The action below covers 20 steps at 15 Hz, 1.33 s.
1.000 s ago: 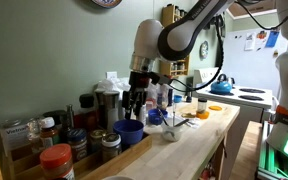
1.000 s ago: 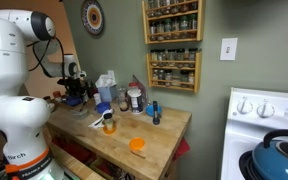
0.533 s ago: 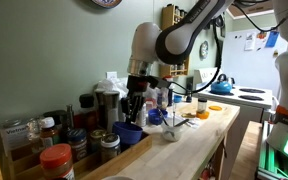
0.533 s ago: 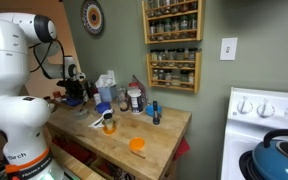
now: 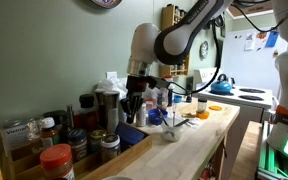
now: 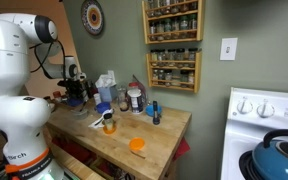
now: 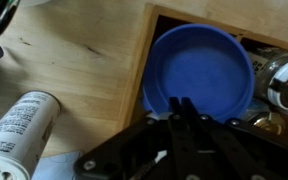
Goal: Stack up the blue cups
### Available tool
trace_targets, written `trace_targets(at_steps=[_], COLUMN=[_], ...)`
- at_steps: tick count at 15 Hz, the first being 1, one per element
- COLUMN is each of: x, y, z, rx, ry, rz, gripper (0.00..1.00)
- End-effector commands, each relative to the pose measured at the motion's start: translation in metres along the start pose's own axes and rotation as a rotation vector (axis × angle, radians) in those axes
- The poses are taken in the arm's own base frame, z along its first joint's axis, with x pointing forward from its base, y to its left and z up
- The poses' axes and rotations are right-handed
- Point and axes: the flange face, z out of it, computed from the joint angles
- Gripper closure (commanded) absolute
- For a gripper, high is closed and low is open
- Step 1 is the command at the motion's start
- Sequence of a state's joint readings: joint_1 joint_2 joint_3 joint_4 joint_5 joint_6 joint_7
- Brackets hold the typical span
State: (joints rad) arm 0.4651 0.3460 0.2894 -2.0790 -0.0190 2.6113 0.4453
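Tool clamped on near rim of the blue cup, just inside the wooden tray wall, jar close beside

blue cup in the tray — 1 | blue kettle — 1 | spice racks: 2

Near me, a red-lidded glass jar stands on the long wooden counter; far right, a blue kettle sits on the white stove.
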Motion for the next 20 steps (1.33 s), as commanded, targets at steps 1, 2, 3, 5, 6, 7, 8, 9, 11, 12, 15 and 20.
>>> trace_targets(at_steps=[1, 2, 3, 5, 6, 7, 8, 9, 11, 12, 15, 20], x=[0.002, 0.002, 0.002, 0.002, 0.002, 0.001, -0.001, -0.001, -0.001, -0.001, -0.002, -0.002], y=[-0.003, -0.007, -0.012, -0.012, -0.013, -0.016, -0.019, -0.018, -0.015, -0.013, -0.008, -0.009], z=[-0.013, -0.019, -0.021, -0.025, -0.027, -0.026, -0.022, -0.02, -0.014, -0.01, 0.0, 0.013], rx=[0.063, 0.104, 0.145, 0.197, 0.233, 0.28, 0.309, 0.331, 0.35, 0.356, 0.353, 0.365], ry=[0.016, 0.012, 0.0, -0.006, -0.015, -0.045, -0.072, -0.075, -0.074, -0.084, -0.106, -0.114], rz=[0.048, 0.063, 0.072, 0.105, 0.118, 0.115, 0.113, 0.114, 0.112, 0.117, 0.138, 0.118], gripper=[0.6, 0.51, 0.45, 0.29, 0.22, 0.14, 0.07, 0.01, 0.0, 0.0, 0.0, 0.41])
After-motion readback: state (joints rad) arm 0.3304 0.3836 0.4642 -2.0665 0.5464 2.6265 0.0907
